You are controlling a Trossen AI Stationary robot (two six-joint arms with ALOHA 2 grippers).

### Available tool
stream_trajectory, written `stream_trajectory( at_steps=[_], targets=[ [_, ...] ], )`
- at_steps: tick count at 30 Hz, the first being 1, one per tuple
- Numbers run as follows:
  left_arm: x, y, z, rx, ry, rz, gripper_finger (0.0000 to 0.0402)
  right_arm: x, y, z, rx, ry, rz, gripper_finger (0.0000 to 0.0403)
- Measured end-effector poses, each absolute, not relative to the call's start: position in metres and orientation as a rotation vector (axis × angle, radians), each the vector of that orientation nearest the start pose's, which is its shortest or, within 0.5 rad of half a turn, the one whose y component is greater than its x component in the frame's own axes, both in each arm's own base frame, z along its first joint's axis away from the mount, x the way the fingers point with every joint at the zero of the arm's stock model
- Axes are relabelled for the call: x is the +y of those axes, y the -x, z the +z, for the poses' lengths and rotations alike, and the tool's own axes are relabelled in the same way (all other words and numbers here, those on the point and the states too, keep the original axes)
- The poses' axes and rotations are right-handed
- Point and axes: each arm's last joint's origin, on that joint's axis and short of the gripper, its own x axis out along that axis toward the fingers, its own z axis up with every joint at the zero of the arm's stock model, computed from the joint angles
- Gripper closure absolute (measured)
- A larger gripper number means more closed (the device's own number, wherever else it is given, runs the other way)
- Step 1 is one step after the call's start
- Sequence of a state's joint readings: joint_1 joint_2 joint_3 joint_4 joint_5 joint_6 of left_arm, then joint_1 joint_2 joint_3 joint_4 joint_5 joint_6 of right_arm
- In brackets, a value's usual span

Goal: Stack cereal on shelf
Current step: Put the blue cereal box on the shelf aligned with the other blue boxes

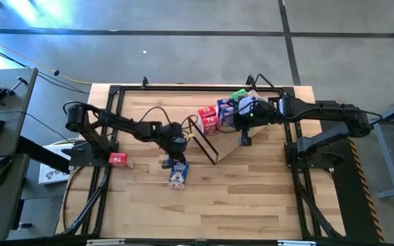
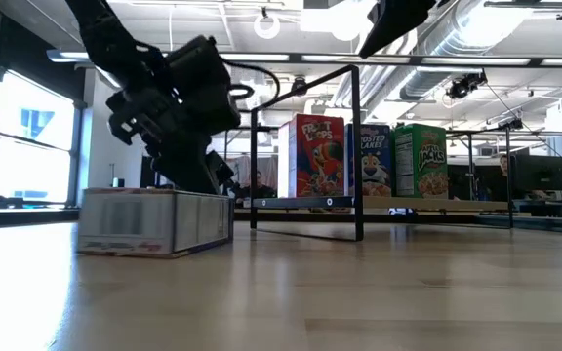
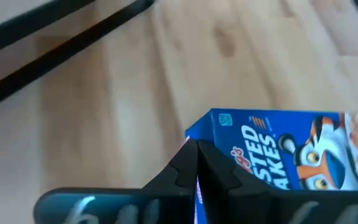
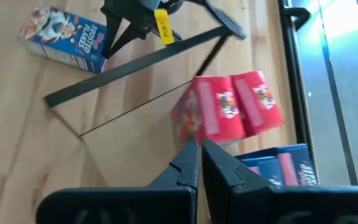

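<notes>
While the right hand [image 1: 243,140] moves, shut, by the shelf [image 1: 228,147], the left hand [image 1: 167,162], shut and empty, is moving at the blue Frosted Flakes box [image 1: 178,175]; next it must open to grab it.

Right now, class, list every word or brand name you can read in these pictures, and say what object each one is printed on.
"FROOT LOOPS": red box standing on the shelf.
"FROSTED FLAKES": blue box beside it.
"JACKS": green box beside that.
"STED AKES", partly hidden: blue box lying on the table, in front of the left pincer.
Yellow tag: too blurred to read.
Red box at the table's left: too small to read.
</notes>
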State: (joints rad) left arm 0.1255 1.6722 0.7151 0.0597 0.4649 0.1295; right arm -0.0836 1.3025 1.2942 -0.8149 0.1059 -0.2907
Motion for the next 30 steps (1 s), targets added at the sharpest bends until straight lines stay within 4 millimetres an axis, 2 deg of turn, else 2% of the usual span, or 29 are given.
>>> stream_trajectory(
  at_steps=[5,9,13,19,21,26,30],
  targets=[
    [-0.006,-0.298,0.129,0.838,0.151,-0.404,0.0401,0.0,-0.257,0.342,0.889,0.29,-0.076,0.0403],
    [-0.03,-0.301,0.133,0.804,0.153,-0.445,0.0402,0.027,-0.253,0.341,0.89,0.28,-0.109,0.0403],
    [-0.051,-0.301,0.153,0.747,0.128,-0.457,0.0401,0.063,-0.247,0.333,0.838,0.278,-0.109,0.0403],
    [-0.084,-0.281,0.2,0.65,0.178,-0.472,0.0401,0.117,-0.238,0.295,0.7,0.136,-0.037,0.0403],
    [-0.094,-0.27,0.208,0.68,0.241,-0.443,0.0402,0.133,-0.236,0.28,0.618,0.062,0.016,0.0403],
    [-0.123,-0.245,0.204,0.834,0.331,-0.315,0.0402,0.164,-0.234,0.246,0.427,-0.082,0.129,0.0403],
    [-0.134,-0.232,0.191,0.916,0.369,-0.1,0.0402,0.181,-0.244,0.219,0.41,-0.114,0.121,0.0403]
  ],
)
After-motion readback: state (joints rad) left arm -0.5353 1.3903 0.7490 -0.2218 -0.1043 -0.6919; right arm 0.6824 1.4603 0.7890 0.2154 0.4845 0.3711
